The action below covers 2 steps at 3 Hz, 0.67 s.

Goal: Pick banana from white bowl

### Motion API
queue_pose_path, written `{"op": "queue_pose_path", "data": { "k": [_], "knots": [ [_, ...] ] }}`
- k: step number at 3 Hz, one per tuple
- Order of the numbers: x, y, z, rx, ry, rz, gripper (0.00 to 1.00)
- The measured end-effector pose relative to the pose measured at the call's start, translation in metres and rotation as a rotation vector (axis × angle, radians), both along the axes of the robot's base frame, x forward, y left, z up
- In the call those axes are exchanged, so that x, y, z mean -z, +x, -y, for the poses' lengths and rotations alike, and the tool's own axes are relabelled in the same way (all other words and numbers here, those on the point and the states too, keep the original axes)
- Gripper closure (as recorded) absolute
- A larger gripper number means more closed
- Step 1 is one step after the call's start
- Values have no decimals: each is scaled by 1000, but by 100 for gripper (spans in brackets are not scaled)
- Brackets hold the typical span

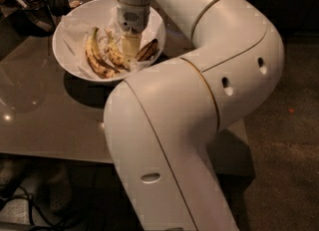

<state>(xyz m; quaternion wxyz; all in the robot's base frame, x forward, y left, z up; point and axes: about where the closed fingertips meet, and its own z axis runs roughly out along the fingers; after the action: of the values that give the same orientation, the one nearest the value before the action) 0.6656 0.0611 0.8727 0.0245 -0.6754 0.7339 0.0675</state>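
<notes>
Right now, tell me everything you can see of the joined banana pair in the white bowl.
The banana is a V-shaped joined pair, ripe-looking, lying on crumpled white paper inside the white bowl. The arm toward the picture's left is yellow with brown speckles; the other is darker and brown-streaked. The gripper reaches straight down between the two arms, covering where they meet. A separate single banana lies beside the yellow arm.

My bowl (pixel 62 58) sits in the upper left of the frame, wide, glossy white and lined with crumpled paper. The banana (pixel 116 55), a V-shaped pair, lies near its middle, with one arm speckled yellow and the other dark brown. My claw (pixel 130 48) hangs between the two arms.
</notes>
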Motion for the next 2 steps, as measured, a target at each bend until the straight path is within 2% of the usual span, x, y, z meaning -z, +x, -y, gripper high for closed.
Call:
{"op": "queue_pose_path", "data": {
  "k": [1, 2],
  "knots": [
    [4, -1, 1, -7, -6, -10, 43],
    [4, -1, 1, -7, -6, -10, 62]
  ]
}}
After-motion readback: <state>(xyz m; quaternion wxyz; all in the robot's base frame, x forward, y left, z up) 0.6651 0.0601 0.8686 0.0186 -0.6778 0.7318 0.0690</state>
